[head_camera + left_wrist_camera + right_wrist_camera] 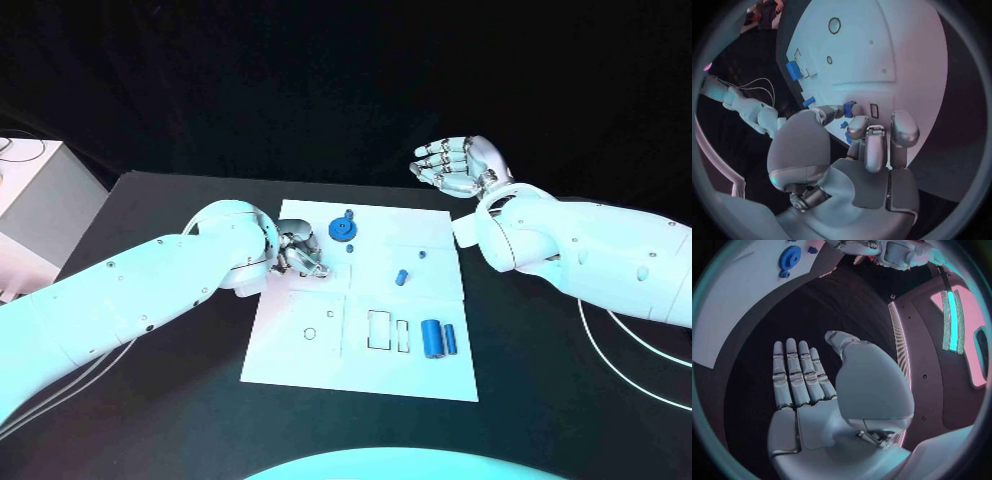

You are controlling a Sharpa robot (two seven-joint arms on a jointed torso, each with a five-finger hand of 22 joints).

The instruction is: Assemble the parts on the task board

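Under the left hand [300,254], a blue part shows between the thumb and fingers.

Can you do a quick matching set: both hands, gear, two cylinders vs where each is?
Things:
1. left hand
2. right hand
3. blue gear
4. two blue cylinders

Places:
A. lying side by side at the task board's near edge
B. over the black table, off the board, holding nothing
C. far part of the board, by the left hand
D. over the board's left side

Pairs: 1-D, 2-B, 3-C, 4-A
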